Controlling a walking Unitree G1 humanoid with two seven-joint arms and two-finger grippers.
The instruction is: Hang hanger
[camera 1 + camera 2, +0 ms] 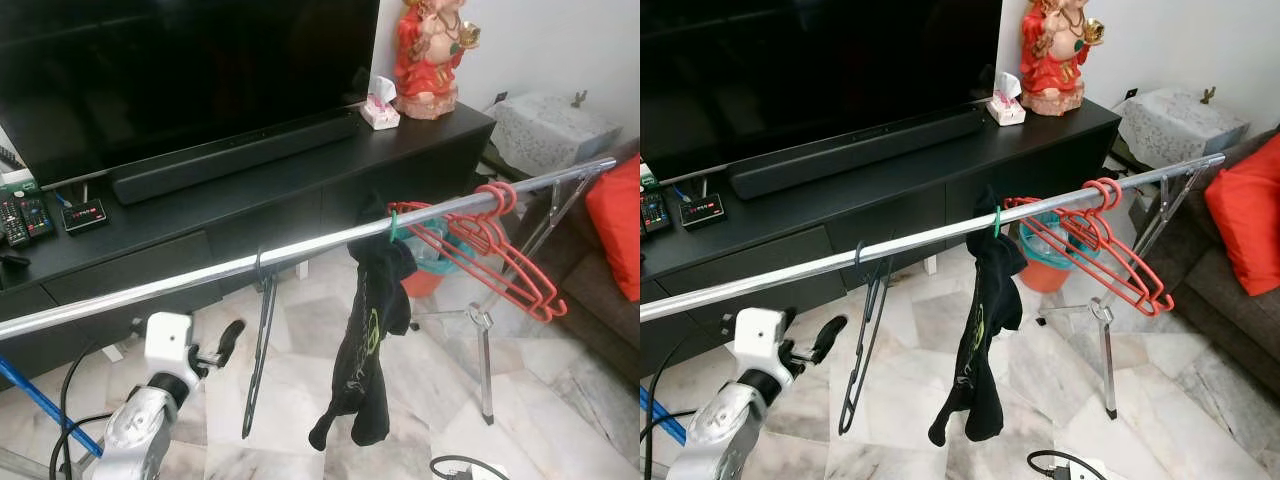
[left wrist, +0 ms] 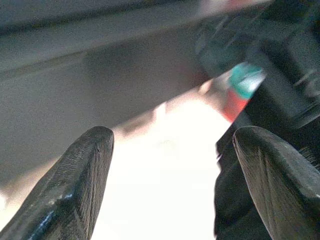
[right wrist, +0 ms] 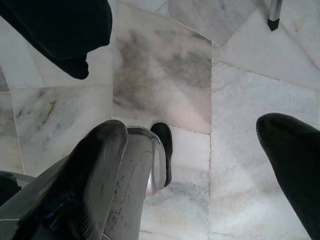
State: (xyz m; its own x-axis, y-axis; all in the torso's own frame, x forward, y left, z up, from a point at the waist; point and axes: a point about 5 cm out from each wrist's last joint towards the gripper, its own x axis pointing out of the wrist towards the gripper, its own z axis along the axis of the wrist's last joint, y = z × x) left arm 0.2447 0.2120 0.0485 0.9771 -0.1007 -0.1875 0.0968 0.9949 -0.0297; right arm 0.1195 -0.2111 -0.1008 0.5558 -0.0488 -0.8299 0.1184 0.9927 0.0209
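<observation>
A thin black hanger (image 1: 260, 340) hung from the shiny rail (image 1: 200, 275), beside a limp dark garment (image 1: 368, 330). The left gripper (image 1: 228, 338) sat just beside it, fingers (image 2: 82, 185) spread, empty. Right gripper (image 3: 200, 165) gaped over marble floor (image 3: 250, 100)

A thin black hanger (image 1: 259, 345) is hanging by its hook from the silver rail (image 1: 180, 281) before me, turned edge-on, dangling just beside a black garment (image 1: 370, 330).
</observation>
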